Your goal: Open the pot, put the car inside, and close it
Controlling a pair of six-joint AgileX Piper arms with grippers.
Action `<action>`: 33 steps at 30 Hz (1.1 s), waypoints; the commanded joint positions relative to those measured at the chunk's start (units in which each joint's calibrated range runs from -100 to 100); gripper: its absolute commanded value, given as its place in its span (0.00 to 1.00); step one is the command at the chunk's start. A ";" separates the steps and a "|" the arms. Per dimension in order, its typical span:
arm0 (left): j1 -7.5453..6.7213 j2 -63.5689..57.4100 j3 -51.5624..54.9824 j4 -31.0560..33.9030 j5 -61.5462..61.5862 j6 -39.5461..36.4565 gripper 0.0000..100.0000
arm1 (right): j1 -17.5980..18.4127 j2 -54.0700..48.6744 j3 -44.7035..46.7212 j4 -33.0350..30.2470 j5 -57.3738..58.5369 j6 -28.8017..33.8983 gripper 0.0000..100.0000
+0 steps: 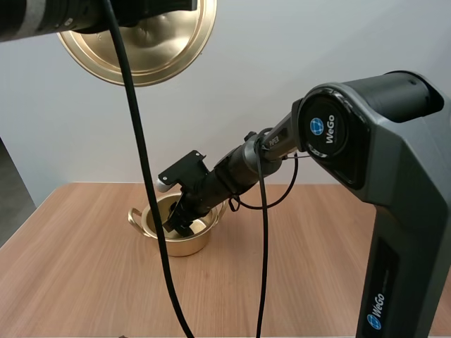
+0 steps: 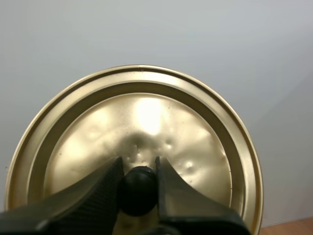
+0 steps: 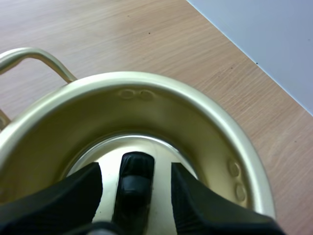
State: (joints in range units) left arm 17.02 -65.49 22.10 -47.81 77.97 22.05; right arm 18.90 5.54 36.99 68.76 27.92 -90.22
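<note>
1. Placing step: my left tool (image 2: 138, 164) is clamped on the black knob (image 2: 138, 192) of the lid (image 2: 146, 112), held high over the bench (image 1: 317, 282).
2. My right tool (image 3: 136, 169) sits inside the pot (image 3: 195, 105) with its fingers spread. The car (image 3: 136, 183) lies between them on the pot floor.
3. The car's long axis runs straight ahead of the tool; I cannot tell which end is the front.
4. Next, I judge: lift the right tool clear, then lower the lid squarely.
</note>
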 commanded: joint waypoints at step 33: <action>-1.78 38.48 15.61 7.03 10.76 17.91 0.00 | -30.08 -78.38 29.69 -7.06 6.09 12.00 0.00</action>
State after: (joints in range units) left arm 15.77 -40.06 37.78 -44.68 88.29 39.95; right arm -8.94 -47.84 65.82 62.93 31.57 -79.93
